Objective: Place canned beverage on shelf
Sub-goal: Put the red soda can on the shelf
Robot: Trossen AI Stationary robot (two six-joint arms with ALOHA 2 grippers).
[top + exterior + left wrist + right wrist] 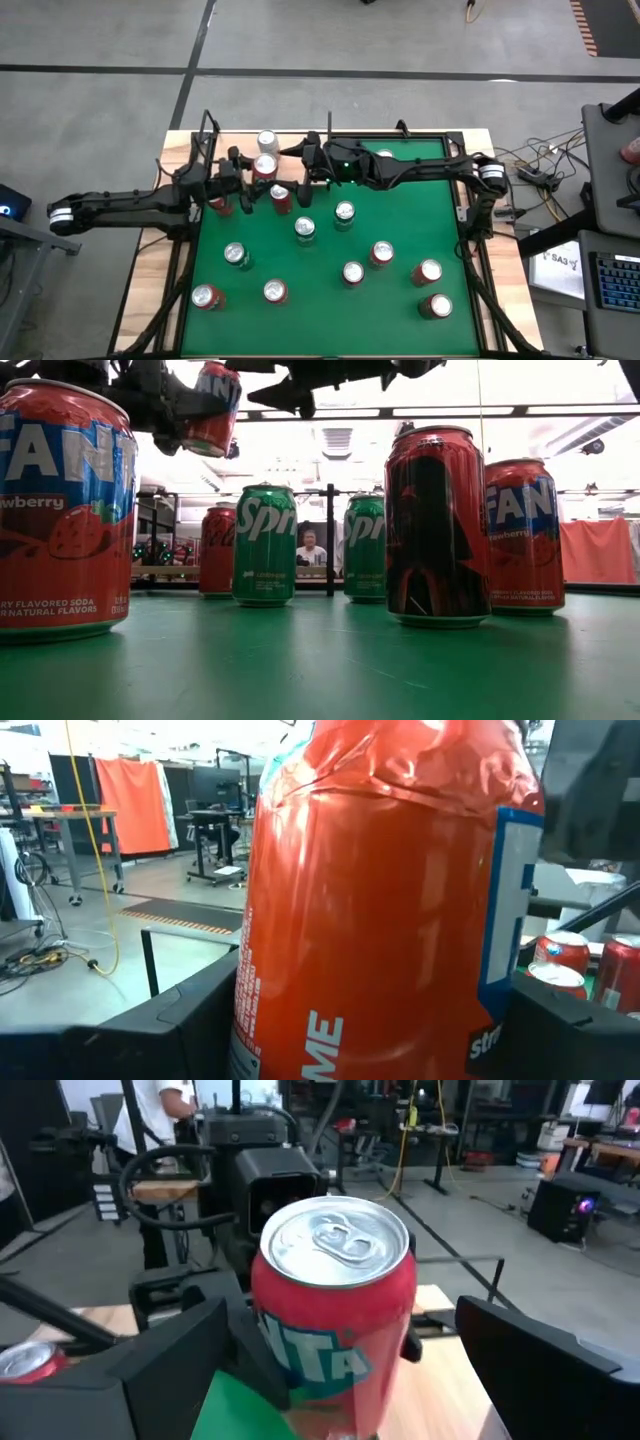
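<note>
A red Fanta can (266,165) hangs above the far left of the green felt, and my left gripper (252,172) is shut on it. The low view shows this can (212,405) aloft and slightly tilted. My right gripper (300,170) is open and faces the same can (335,1280) from the table's right. Its fingers stand wide on either side of the can in the right wrist view, and I see no touch. The shelf (240,140) of pale wood with black rods lies just beyond, at the far edge. One silver-topped can (268,140) stands on it. My left gripper pinches the can's side wall (250,1010) between its two fingers (170,1030), one on each side of the body. The fingers come in level from the table's left. The can is lifted clear of the felt, top up and nearly upright.
Several more cans stand on the felt: two close under the grippers (281,197) (220,205), others mid-table (305,230) (345,212) and toward the near edge (208,296) (435,305). A person (312,548) shows in the room behind.
</note>
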